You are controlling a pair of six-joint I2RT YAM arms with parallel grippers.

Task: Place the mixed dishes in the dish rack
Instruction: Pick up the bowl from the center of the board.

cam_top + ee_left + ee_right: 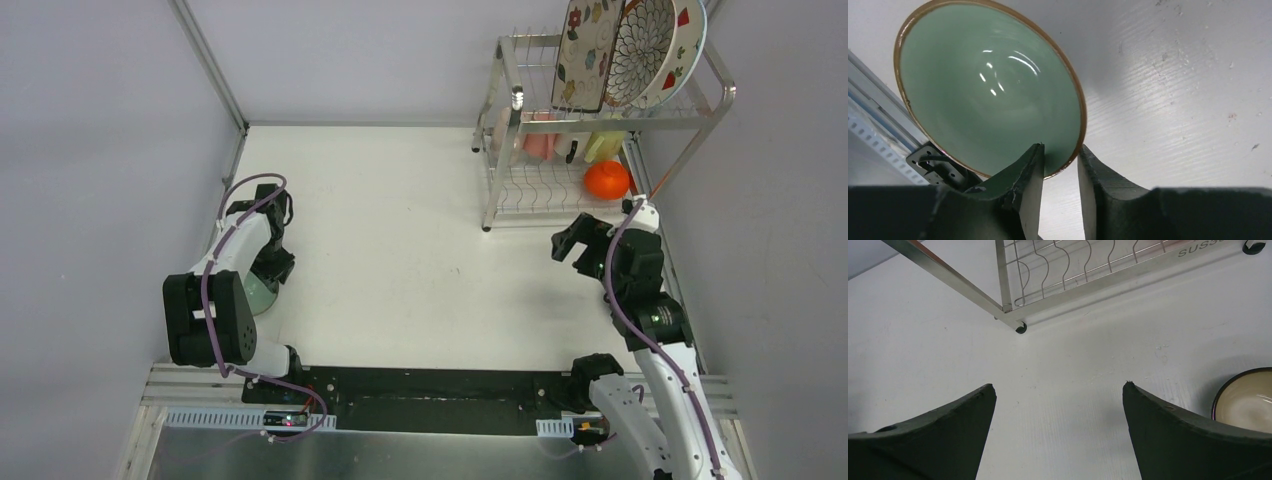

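The pale green bowl point(988, 85) with a brown rim sits at the near left, partly under the left arm in the top view point(260, 297). My left gripper point(1061, 146) is closing on its rim, one finger inside the bowl and one outside. The dish rack point(498, 185) stands at the far right. Its upper shelf holds the floral plate point(585, 50), the brown-petal plate point(640, 40) and the strawberry plate point(683, 60). Its lower shelf holds a pink cup point(538, 146), a yellow cup point(603, 147) and the red-orange bowl point(607, 180). My right gripper point(1058, 387) is open and empty over the table, just in front of the rack.
A dark brown bowl point(1245, 405) with a cream inside sits on the table to the right of my right gripper. The rack's corner foot point(1021, 329) is just ahead of it. Grey walls close in on both sides. A metal rail point(200, 385) runs along the near edge.
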